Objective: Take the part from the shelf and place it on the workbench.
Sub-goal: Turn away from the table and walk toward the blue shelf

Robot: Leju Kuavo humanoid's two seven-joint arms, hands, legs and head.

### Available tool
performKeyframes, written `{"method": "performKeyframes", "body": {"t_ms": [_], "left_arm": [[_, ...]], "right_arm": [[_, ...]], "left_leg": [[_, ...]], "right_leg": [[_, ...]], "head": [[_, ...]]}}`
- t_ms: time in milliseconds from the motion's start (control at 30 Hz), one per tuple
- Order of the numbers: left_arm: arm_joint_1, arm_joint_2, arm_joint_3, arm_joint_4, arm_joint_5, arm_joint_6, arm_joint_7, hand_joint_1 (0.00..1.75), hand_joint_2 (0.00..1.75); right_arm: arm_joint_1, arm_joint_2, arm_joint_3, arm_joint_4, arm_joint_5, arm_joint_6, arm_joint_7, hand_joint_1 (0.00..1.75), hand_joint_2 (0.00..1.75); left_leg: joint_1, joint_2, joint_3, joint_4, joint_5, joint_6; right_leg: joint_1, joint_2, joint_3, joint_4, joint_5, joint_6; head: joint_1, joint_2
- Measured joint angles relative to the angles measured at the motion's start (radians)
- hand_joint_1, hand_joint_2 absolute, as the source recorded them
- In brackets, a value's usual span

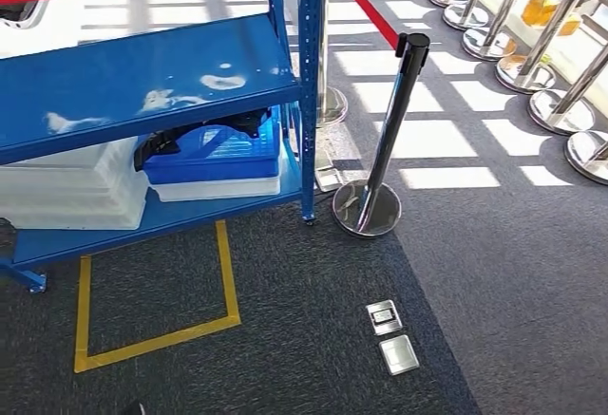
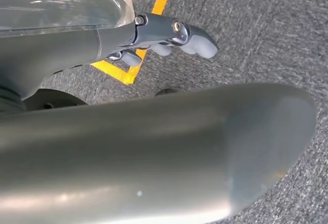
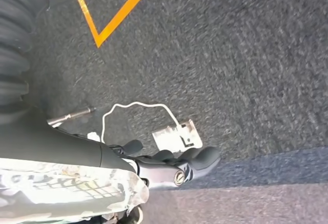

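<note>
A black part point(image 1: 188, 136) lies on top of a blue crate point(image 1: 233, 157) on the lower level of the blue shelf point(image 1: 143, 78), at the left of the head view. My left hand point(image 2: 170, 34) hangs over grey carpet beside yellow floor tape point(image 2: 133, 67), fingers stretched out and holding nothing. Over the carpet on the other side, my right hand point(image 3: 170, 165) hangs with its fingers loosely extended and nothing in them. Both hands are well away from the shelf.
White bins point(image 1: 71, 187) sit beside and under the blue crate. A yellow tape square point(image 1: 228, 287) marks the floor before the shelf. A black stanchion point(image 1: 390, 130) with a red belt point(image 1: 362, 2) stands right of the shelf post. Floor sockets point(image 1: 390, 337) and a white cable point(image 3: 135, 104) lie on the carpet.
</note>
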Motion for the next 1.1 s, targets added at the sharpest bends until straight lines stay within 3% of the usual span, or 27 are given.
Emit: {"method": "performKeyframes", "body": {"t_ms": [100, 167, 200, 233, 300, 367, 433, 500, 533, 600, 633, 667, 700, 733, 800, 833, 900, 967, 1033, 1100], "left_arm": [[-0.001, 0.001, 0.000, 0.000, 0.000, 0.000, 0.001, 0.00, 0.00], [-0.001, 0.001, 0.000, 0.000, 0.000, 0.000, 0.002, 0.00, 0.00], [-0.001, 0.001, 0.001, 0.000, 0.000, 0.000, 0.002, 0.00, 0.00], [-0.001, 0.001, 0.001, 0.000, 0.000, 0.000, 0.002, 0.00, 0.00], [-0.001, 0.001, 0.002, 0.000, 0.000, 0.000, 0.002, 0.00, 0.00], [-0.001, 0.001, 0.004, 0.000, 0.000, 0.000, 0.002, 0.00, 0.00], [0.000, 0.001, 0.007, 0.000, 0.000, 0.000, 0.001, 0.00, 0.00], [0.002, 0.001, 0.011, 0.000, 0.000, 0.000, 0.001, 0.00, 0.00], [0.001, 0.001, 0.012, 0.000, 0.000, 0.000, 0.001, 0.00, 0.00], [0.000, 0.001, 0.013, 0.000, 0.000, 0.000, 0.002, 0.00, 0.00], [0.000, 0.001, 0.013, 0.000, 0.000, 0.000, 0.002, 0.00, 0.00], [0.001, 0.001, 0.014, 0.000, 0.000, 0.000, 0.002, 0.00, 0.00], [0.001, 0.001, 0.014, 0.000, 0.000, 0.000, 0.003, 0.00, 0.00], [0.001, 0.001, 0.014, 0.000, 0.000, 0.000, 0.003, 0.00, 0.00], [0.000, 0.000, 0.014, 0.000, 0.000, 0.000, 0.003, 0.00, 0.00], [0.000, -0.001, 0.014, 0.000, 0.000, 0.000, 0.003, 0.00, 0.00], [-0.001, -0.002, 0.014, 0.000, 0.000, -0.001, 0.002, 0.00, 0.00], [0.000, -0.001, 0.015, 0.000, 0.000, -0.003, 0.000, 0.00, 0.00], [0.000, 0.000, 0.015, 0.000, 0.000, -0.009, -0.006, 0.00, 0.00], [-0.001, 0.000, 0.015, 0.000, 0.000, -0.019, -0.014, 0.00, 0.00]], "right_arm": [[0.003, 0.000, 0.000, 0.000, 0.001, 0.000, 0.000, 0.00, 1.75], [0.005, 0.000, 0.000, 0.000, 0.001, 0.000, 0.000, 0.00, 1.75], [0.005, 0.000, 0.000, 0.000, 0.001, 0.000, 0.000, 0.00, 1.75], [0.004, 0.000, 0.000, 0.000, 0.001, 0.000, 0.000, 0.00, 1.75], [0.004, 0.000, 0.000, 0.000, 0.002, 0.000, 0.000, 0.00, 1.75], [0.004, 0.000, 0.000, 0.001, 0.002, 0.000, 0.000, 0.00, 1.75], [0.002, 0.001, 0.001, 0.001, 0.002, 0.000, 0.001, 0.00, 1.75], [-0.003, 0.001, 0.001, 0.001, 0.003, 0.000, 0.001, 0.00, 1.75], [-0.004, 0.002, 0.001, 0.002, 0.003, 0.001, 0.001, 0.00, 1.75], [-0.002, 0.002, 0.002, 0.003, 0.004, 0.001, 0.003, 0.00, 1.75], [0.000, 0.002, 0.002, 0.003, 0.004, 0.001, 0.003, 0.00, 1.75], [0.002, 0.002, 0.002, 0.003, 0.004, 0.002, 0.004, 0.00, 1.75], [0.004, 0.002, 0.002, 0.003, 0.004, 0.002, 0.005, 0.00, 1.75], [0.005, 0.002, 0.002, 0.003, 0.005, 0.002, 0.005, 0.00, 1.75], [0.006, 0.001, 0.002, 0.004, 0.006, 0.002, 0.005, 0.00, 1.75], [0.006, 0.001, 0.002, 0.004, 0.007, 0.002, 0.005, 0.00, 1.75], [0.006, 0.000, 0.002, 0.004, 0.007, 0.002, 0.005, 0.00, 1.75], [0.004, 0.001, 0.002, 0.004, 0.008, 0.003, 0.005, 0.00, 1.75], [0.004, 0.001, 0.002, 0.004, 0.008, 0.004, 0.003, 0.00, 1.75], [0.005, 0.001, 0.002, 0.004, 0.009, 0.007, 0.002, 0.00, 1.75]], "left_leg": [[0.007, 0.049, -0.073, 0.162, -0.088, -0.016], [0.015, 0.057, -0.112, 0.247, -0.112, -0.026], [0.019, 0.061, -0.108, 0.237, -0.096, -0.030], [0.023, 0.069, -0.083, 0.189, -0.064, -0.034], [0.024, 0.106, -0.015, 0.052, -0.005, -0.037], [0.018, 0.133, 0.018, -0.016, 0.011, -0.028], [0.012, 0.123, 0.017, -0.018, 0.008, -0.011], [0.013, 0.108, 0.017, -0.020, 0.011, 0.003], [0.014, 0.101, 0.018, -0.022, 0.012, 0.010], [0.012, 0.085, 0.017, -0.022, 0.013, 0.018], [0.009, 0.075, 0.017, -0.022, 0.013, 0.020], [0.007, 0.063, 0.018, -0.022, 0.014, 0.021], [0.004, 0.050, 0.019, -0.021, 0.014, 0.021], [0.003, 0.037, 0.021, -0.021, 0.014, 0.022], [0.000, 0.014, 0.023, -0.021, 0.014, 0.021], [0.000, 0.004, 0.021, -0.020, 0.014, 0.019], [0.003, -0.015, 0.013, -0.018, 0.017, 0.012], [0.007, -0.026, 0.007, -0.017, 0.018, 0.002], [0.005, 0.002, -0.010, 0.018, -0.009, -0.008], [0.008, 0.042, -0.059, 0.127, -0.070, -0.018]], "right_leg": [[-0.002, -0.034, 0.002, -0.005, 0.002, -0.008], [-0.003, -0.058, 0.002, -0.005, 0.000, -0.006], [-0.004, -0.068, 0.002, -0.004, -0.001, -0.004], [-0.006, -0.077, 0.005, -0.004, -0.003, 0.000], [-0.006, -0.094, 0.011, 0.000, -0.011, 0.012], [-0.002, -0.108, 0.016, 0.004, -0.017, 0.025], [-0.003, -0.123, 0.021, 0.002, -0.020, 0.036], [-0.008, -0.104, 0.019, 0.019, -0.041, 0.046], [-0.010, -0.083, 0.005, 0.055, -0.067, 0.048], [-0.009, -0.048, -0.051, 0.180, -0.132, 0.047], [-0.008, -0.043, -0.083, 0.245, -0.155, 0.045], [-0.006, -0.041, -0.104, 0.284, -0.159, 0.043], [-0.005, -0.039, -0.109, 0.286, -0.144, 0.039], [-0.003, -0.034, -0.096, 0.249, -0.110, 0.034], [0.001, 0.003, -0.045, 0.117, -0.034, 0.021], [0.002, 0.025, -0.024, 0.063, -0.013, 0.015], [0.004, 0.048, -0.009, 0.022, -0.007, 0.010], [0.003, 0.030, -0.006, 0.013, -0.005, 0.006], [-0.001, 0.007, -0.002, 0.005, -0.001, -0.003], [-0.002, -0.019, -0.001, 0.002, 0.000, -0.007]], "head": [[-0.002, 0.000], [-0.002, 0.000], [-0.002, 0.000], [-0.002, 0.000], [-0.002, 0.000], [-0.001, 0.000], [0.000, 0.000], [0.000, 0.000], [0.001, 0.000], [0.002, 0.000], [0.002, 0.000], [0.001, 0.000], [0.001, 0.000], [0.001, 0.000], [0.001, 0.000], [0.001, 0.000], [0.000, 0.000], [0.000, 0.000], [-0.002, 0.000], [-0.003, 0.000]]}}
